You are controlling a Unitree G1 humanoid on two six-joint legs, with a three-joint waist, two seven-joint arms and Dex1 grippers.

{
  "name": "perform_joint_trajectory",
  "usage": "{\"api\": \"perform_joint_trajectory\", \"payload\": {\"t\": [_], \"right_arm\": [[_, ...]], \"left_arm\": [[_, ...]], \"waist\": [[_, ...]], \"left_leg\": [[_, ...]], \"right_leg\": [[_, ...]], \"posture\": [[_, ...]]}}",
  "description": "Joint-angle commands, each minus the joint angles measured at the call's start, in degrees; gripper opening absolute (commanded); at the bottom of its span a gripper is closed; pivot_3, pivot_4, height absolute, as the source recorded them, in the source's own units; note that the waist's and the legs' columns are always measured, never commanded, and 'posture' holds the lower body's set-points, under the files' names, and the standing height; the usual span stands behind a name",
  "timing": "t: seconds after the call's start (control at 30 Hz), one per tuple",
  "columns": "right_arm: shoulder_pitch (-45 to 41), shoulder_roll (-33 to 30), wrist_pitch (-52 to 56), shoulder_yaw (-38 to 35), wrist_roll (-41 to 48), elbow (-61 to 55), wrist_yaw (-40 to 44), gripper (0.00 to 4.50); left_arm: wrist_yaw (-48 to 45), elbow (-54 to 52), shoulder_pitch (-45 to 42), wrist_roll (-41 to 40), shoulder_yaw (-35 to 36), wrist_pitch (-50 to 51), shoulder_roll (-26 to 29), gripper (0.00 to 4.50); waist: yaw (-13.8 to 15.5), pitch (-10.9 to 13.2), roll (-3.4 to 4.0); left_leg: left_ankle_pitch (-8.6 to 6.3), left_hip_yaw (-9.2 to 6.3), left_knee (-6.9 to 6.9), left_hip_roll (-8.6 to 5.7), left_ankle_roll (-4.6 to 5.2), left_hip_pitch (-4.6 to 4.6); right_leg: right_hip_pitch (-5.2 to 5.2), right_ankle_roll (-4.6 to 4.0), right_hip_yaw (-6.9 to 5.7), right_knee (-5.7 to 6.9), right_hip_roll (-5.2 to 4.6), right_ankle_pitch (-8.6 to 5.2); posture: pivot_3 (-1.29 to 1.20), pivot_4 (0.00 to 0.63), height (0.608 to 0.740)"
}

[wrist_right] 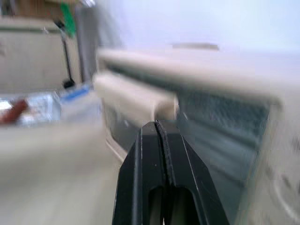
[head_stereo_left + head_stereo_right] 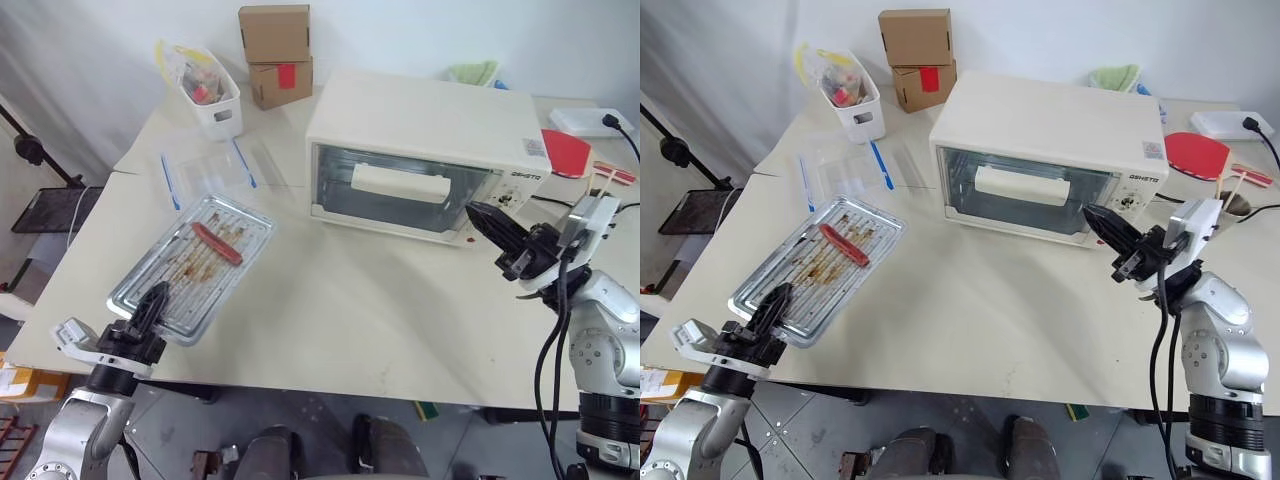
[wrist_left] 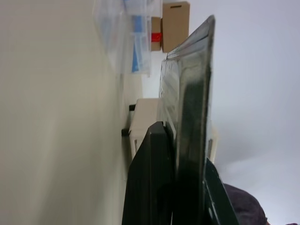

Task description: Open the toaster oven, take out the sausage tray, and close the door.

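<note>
The cream-white toaster oven (image 2: 420, 120) stands at the back middle of the table. Its glass door (image 2: 345, 185) is upright against the oven front, with the bar handle (image 2: 400, 183) across it. The silver sausage tray (image 2: 160, 275) is held up over the table's front left, grease-stained, with one red sausage (image 2: 217, 243) on it. My left gripper (image 2: 152, 300) is shut on the tray's near rim; in the left wrist view the rim (image 3: 192, 93) runs between the fingers (image 3: 150, 178). My right gripper (image 2: 478, 215) is shut and empty, raised just in front of the oven's lower right corner and pointing at the door (image 1: 211, 117).
A clear plastic container with blue clips (image 2: 210, 165) lies behind the tray. A white bin (image 2: 212, 98) and cardboard boxes (image 2: 275, 50) stand at the back left. A red paddle (image 2: 568, 150), a green cloth (image 2: 472, 72) and a black cable (image 2: 625, 135) sit right of the oven.
</note>
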Motion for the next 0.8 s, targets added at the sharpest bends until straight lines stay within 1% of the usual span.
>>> {"api": "perform_joint_trajectory", "payload": {"t": [0.03, 0.07, 0.17, 0.23, 0.3, 0.33, 0.4, 0.47, 0.57, 0.7, 0.8], "right_arm": [[3.5, -3.4, 2.8, -1.9, 2.6, -4.0, 3.6, 0.02], [4.9, -4.3, 3.6, -2.1, 2.9, -4.4, 4.6, 0.02], [9.7, -6.1, 1.2, -3.3, 1.1, -5.1, 7.9, 0.61], [14.4, -7.5, -2.1, -4.3, -1.3, -5.5, 11.7, 1.24], [18.6, -8.1, -3.5, -6.0, -1.8, -6.1, 13.6, 1.88], [19.8, -8.2, -3.7, -6.5, -1.7, -6.5, 13.8, 2.17], [23.2, -8.3, -4.7, -7.9, -2.2, -7.8, 14.7, 2.85], [27.3, -8.2, -4.7, -9.8, -2.5, -10.1, 14.6, 3.50], [32.7, -7.9, -4.0, -11.5, -2.7, -13.8, 14.2, 4.47], [41.5, -5.7, -3.5, -15.0, -2.5, -19.1, 12.4, 4.47], [45.9, -3.8, -3.8, -16.9, -2.2, -22.2, 10.8, 4.47]], "left_arm": [[-2.1, -2.0, 0.4, -1.3, -1.9, 1.6, 2.3, 0.00], [-2.3, -1.2, 0.3, -1.3, -2.8, 2.6, 3.4, 0.00], [-2.9, 2.4, -1.0, -1.3, -6.0, 6.2, 7.0, 0.00], [-3.5, 6.4, -3.9, -1.3, -8.4, 9.4, 10.6, 0.00], [-4.1, 10.8, -7.0, -1.3, -10.7, 12.3, 13.7, 0.00], [-4.5, 12.5, -8.0, -1.3, -11.2, 13.4, 14.7, 0.00], [-5.5, 16.4, -10.6, -1.3, -14.6, 16.7, 18.5, 0.00], [-6.0, 21.1, -15.1, -1.3, -19.6, 19.8, 21.5, 0.00], [-6.9, 26.5, -20.5, -1.3, -24.6, 22.5, 23.7, 0.00], [-8.3, 34.4, -28.5, -1.3, -32.9, 26.2, 25.2, 0.00], [-10.0, 39.1, -33.5, 1.0, -37.2, 28.1, 24.9, 0.00]], "waist": [[0.4, 0.0, 0.00], [0.4, 0.0, 0.00], [0.4, 0.0, 0.00], [0.2, 0.0, 0.04], [0.4, 0.0, 0.04], [0.3, 0.0, 0.04], [0.3, 0.0, 0.06], [0.1, 0.0, 0.07], [0.4, 0.0, 0.08], [0.5, 0.0, 0.09], [0.8, 0.0, 0.09]], "left_leg": [[0.00, -0.01, -0.02, 0.00, 0.01, 0.00], [-0.01, -0.05, -0.04, -0.03, 0.04, -0.02], [0.03, -0.08, -0.06, -0.05, 0.24, -0.04], [0.03, -0.06, -0.10, -0.06, 0.25, -0.05], [0.05, -0.07, -0.13, -0.07, 0.28, -0.04], [0.06, -0.08, -0.13, -0.06, 0.26, -0.04], [0.08, -0.06, -0.14, -0.06, 0.24, -0.02], [0.10, -0.05, -0.15, -0.05, 0.19, 0.02], [0.07, -0.05, -0.16, -0.06, 0.02, 0.04], [0.02, -0.07, -0.21, -0.08, -0.10, 0.05], [0.03, -0.08, -0.24, -0.12, -0.11, 0.05]], "right_leg": [[0.00, 0.00, -0.01, -0.03, 0.00, 0.00], [0.01, 0.00, -0.01, -0.06, -0.02, 0.00], [0.04, 0.00, 0.00, -0.15, -0.02, 0.00], [0.04, 0.01, 0.01, -0.20, -0.02, 0.00], [0.04, 0.02, -0.01, -0.18, 0.00, 0.01], [0.04, 0.02, -0.04, -0.18, 0.03, 0.01], [0.05, 0.02, -0.02, -0.14, 0.03, 0.01], [0.05, 0.03, 0.00, -0.10, 0.05, 0.02], [0.05, 0.03, 0.01, -0.02, 0.03, 0.02], [0.04, 0.04, 0.00, 0.01, 0.03, 0.02], [0.04, 0.07, -0.02, -0.01, 0.05, 0.04]], "posture": [[0.00, 0.150, 0.740], [0.00, 0.150, 0.740], [0.00, 0.150, 0.740], [0.00, 0.150, 0.740], [0.00, 0.150, 0.740], [0.00, 0.150, 0.740], [0.00, 0.150, 0.740], [0.00, 0.150, 0.740], [0.00, 0.150, 0.740], [0.00, 0.150, 0.740], [0.00, 0.150, 0.740]]}}
